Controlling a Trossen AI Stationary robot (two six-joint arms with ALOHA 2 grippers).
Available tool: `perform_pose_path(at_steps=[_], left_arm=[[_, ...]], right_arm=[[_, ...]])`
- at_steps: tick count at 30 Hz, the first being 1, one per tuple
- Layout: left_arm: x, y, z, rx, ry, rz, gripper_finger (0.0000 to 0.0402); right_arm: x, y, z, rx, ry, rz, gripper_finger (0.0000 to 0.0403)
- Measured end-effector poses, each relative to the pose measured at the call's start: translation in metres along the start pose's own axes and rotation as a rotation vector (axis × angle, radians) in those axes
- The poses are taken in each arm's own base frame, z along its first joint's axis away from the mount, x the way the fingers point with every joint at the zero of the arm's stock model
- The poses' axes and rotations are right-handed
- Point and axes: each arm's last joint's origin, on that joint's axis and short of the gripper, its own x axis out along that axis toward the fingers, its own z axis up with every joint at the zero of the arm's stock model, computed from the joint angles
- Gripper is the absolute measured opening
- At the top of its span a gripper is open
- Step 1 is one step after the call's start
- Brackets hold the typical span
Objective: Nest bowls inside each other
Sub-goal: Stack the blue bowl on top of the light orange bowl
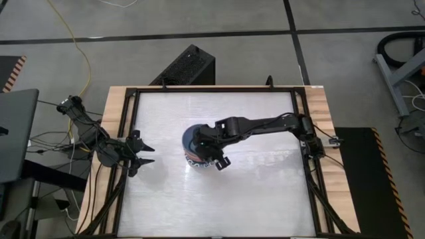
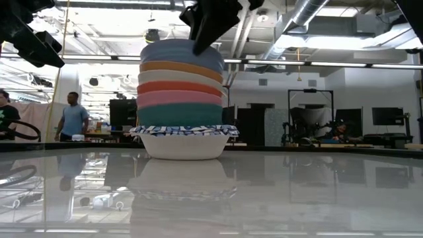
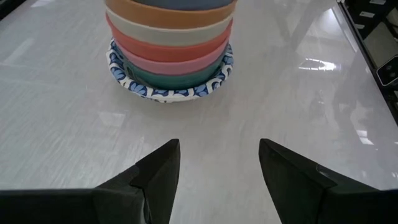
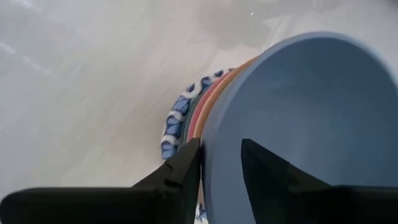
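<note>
High view: blue bowl topmost in nested stack, apparently tool-gripped.

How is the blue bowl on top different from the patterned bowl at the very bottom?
The blue bowl is plain; the patterned bowl is white with a blue-patterned rim. The blue bowl tops the stack with the right gripper straddling its rim; the patterned bowl sits on the table with nothing gripping it. The blue bowl is empty; the patterned bowl holds the others. Both are round and upright.
</note>
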Motion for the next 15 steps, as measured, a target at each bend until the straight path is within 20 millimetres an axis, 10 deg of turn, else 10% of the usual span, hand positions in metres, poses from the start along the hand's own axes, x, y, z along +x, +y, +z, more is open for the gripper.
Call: perform_pose_path(at_steps=[15], left_arm=[[0.0,0.0,0.0,0.0,0.0,0.0,0.0208]], right_arm=[[-0.0002,0.0,0.0013,0.043,0.012,-0.049,0.0239]])
